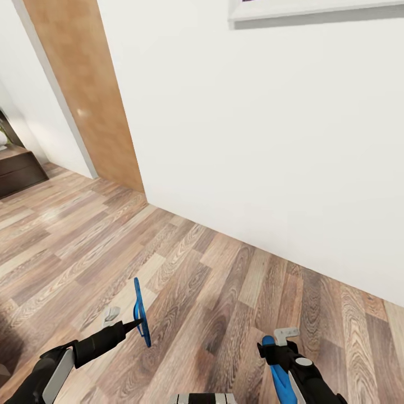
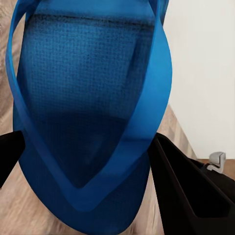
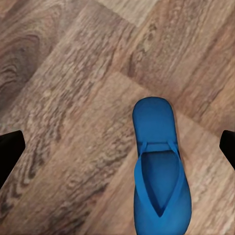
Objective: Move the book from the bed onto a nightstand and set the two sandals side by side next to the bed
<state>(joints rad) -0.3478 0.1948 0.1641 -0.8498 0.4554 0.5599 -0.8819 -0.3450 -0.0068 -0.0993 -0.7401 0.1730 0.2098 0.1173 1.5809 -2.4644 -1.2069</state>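
Note:
One bright blue sandal (image 1: 141, 312) hangs edge-on above the wood floor, with my left gripper (image 1: 136, 324) shut on it. In the left wrist view this sandal (image 2: 93, 112) sits between the black fingers (image 2: 186, 196), straps facing the camera. The second blue sandal (image 3: 159, 171) lies flat on the planks. My right gripper (image 3: 117, 142) hovers over it, its jaws wide apart and touching nothing. In the head view that sandal (image 1: 279, 375) shows partly under the right gripper (image 1: 279, 340). The book, bed and nightstand are out of view.
A white wall (image 1: 269, 140) stands close ahead, with a picture frame's lower edge (image 1: 314, 14) at the top. A brown wooden door (image 1: 84, 95) is at the left. A dark low cabinet (image 1: 17, 168) sits at the far left edge. Wood-plank floor (image 1: 196, 269) stretches leftward.

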